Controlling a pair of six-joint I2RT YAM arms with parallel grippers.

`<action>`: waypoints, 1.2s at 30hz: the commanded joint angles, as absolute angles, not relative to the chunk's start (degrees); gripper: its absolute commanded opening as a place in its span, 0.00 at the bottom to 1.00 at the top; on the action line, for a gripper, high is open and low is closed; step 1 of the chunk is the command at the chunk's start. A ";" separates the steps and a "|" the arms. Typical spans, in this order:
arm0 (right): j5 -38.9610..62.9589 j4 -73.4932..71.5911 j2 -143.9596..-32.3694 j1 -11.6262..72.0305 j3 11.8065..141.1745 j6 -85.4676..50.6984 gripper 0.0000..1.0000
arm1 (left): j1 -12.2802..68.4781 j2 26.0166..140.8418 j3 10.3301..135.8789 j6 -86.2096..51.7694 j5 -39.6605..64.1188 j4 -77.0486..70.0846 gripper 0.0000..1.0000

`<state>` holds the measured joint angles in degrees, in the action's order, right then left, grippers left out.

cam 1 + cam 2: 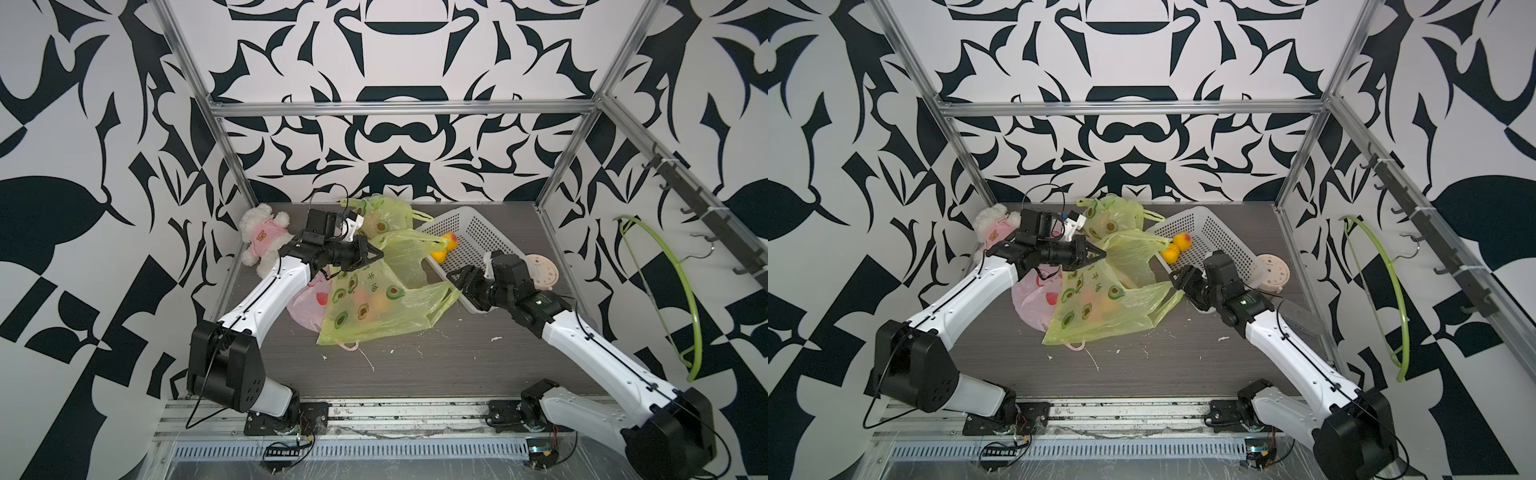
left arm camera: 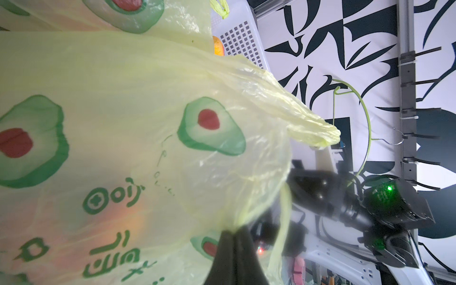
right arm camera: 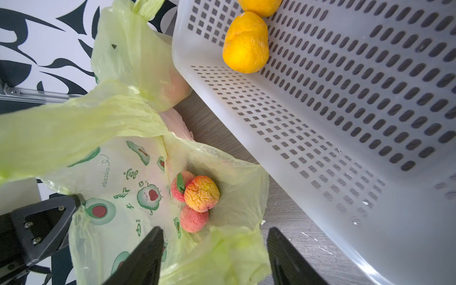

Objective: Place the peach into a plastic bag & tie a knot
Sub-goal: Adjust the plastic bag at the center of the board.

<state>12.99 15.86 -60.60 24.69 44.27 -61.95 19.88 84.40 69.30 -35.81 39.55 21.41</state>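
Where patterned walls [image 1: 395, 41] ring the tabletop [image 1: 457, 365], scraps [image 1: 366, 360] neighbour the bag [image 1: 374, 316].

Robot lab test cell, aluminium frame [image 1: 399, 109], black-and-white patterned wall panels [image 1: 399, 50], left arm [image 1: 266, 291] and right arm [image 1: 590, 345] bolted to a metal rail [image 1: 399, 415], grey tabletop [image 1: 457, 365]

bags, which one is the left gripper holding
The open yellow-green bag with peaches inside; left gripper pinches its rim. The pink bag and rear bag are not gripped.
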 commanded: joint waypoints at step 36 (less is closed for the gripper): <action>26.63 32.02 -86.46 41.55 98.77 -47.36 0.00 | 38.36 64.45 69.90 -11.06 3.77 24.20 0.98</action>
